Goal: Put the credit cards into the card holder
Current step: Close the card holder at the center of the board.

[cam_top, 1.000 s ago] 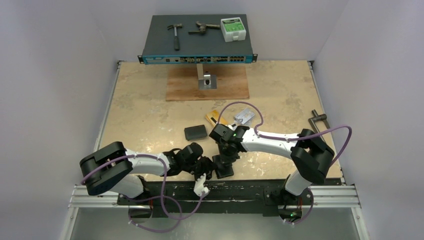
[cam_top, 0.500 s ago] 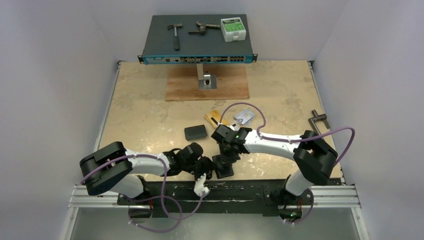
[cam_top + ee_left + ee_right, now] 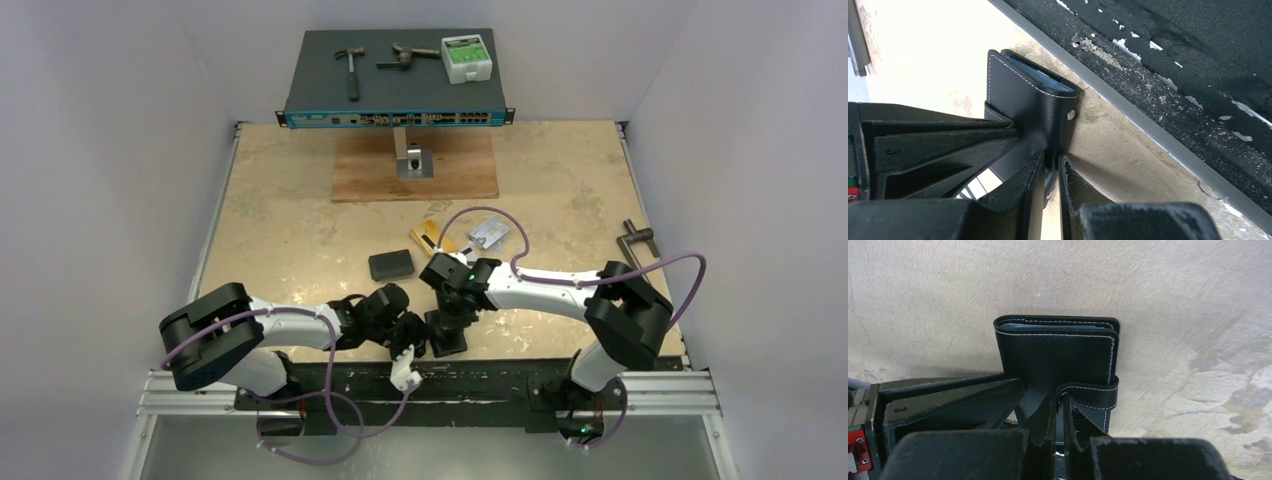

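Two grips held the folded, stitched black leather holder [image 3: 447, 338] at the worktop's [image 3: 300, 230] 6 o'clock edge: left fingers [image 3: 1034, 172] pinched its cover, right fingers [image 3: 1048, 412] its strap [image 3: 1093, 395]. A gold card [image 3: 432, 236] and a silver card [image 3: 489, 234] lay toward 12.

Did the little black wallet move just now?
No. The wallet sits in the same spot by the table's near edge, just as far from the pouch as before.

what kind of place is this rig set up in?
Probably a lab test cell: plain white walls box in the table, a metal mounting rail runs along its near edge, and a network switch with a hammer on top sits at the back.
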Action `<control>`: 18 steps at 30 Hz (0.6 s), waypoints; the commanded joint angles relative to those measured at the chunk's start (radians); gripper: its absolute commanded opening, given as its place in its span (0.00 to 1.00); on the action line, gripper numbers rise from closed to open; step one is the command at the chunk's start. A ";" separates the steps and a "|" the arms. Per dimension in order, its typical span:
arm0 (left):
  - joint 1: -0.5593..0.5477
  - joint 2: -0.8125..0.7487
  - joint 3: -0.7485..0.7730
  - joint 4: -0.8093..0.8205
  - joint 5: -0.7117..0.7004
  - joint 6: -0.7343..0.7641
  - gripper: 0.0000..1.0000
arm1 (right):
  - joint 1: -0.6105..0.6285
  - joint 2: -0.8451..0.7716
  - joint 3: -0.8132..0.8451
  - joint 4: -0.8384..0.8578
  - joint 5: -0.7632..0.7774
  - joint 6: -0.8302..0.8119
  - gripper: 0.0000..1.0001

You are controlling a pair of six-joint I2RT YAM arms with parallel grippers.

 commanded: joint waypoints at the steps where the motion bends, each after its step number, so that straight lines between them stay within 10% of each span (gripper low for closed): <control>1: 0.005 0.023 0.007 -0.097 -0.064 -0.042 0.13 | 0.050 0.199 -0.130 -0.086 -0.013 -0.009 0.00; 13: 0.008 0.017 -0.012 -0.068 -0.065 -0.051 0.13 | 0.082 0.269 -0.213 0.024 -0.135 0.049 0.00; 18: 0.016 -0.001 -0.002 -0.093 -0.077 -0.058 0.13 | 0.080 0.248 -0.155 0.006 -0.111 0.068 0.38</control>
